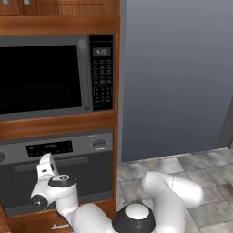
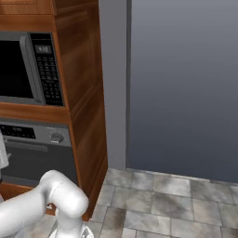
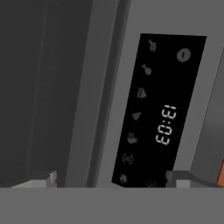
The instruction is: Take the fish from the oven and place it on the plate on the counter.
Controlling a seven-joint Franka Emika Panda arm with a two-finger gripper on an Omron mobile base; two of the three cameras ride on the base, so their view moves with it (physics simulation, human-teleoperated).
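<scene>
The grey steel oven (image 1: pixel 68 179) sits under the microwave with its dark glass door shut. My gripper (image 1: pixel 44 160) is right in front of the oven's bar handle (image 1: pixel 54 164), just below the digital display (image 1: pixel 49 148). In the hand view the display (image 3: pixel 166 113) and the handle (image 3: pixel 94 87) run lengthwise, very close. My gripper (image 3: pixel 111 179) is open, its tips wide apart with nothing between them. The fish is hidden. The plate and the counter are out of view.
A microwave (image 1: pixel 45 77) with a keypad is built into the brown wooden cabinet above the oven. A round knob (image 1: pixel 99 144) sits at the oven's right end. A tall grey panel (image 2: pixel 181 83) stands to the right, above a tiled floor (image 2: pixel 162 204).
</scene>
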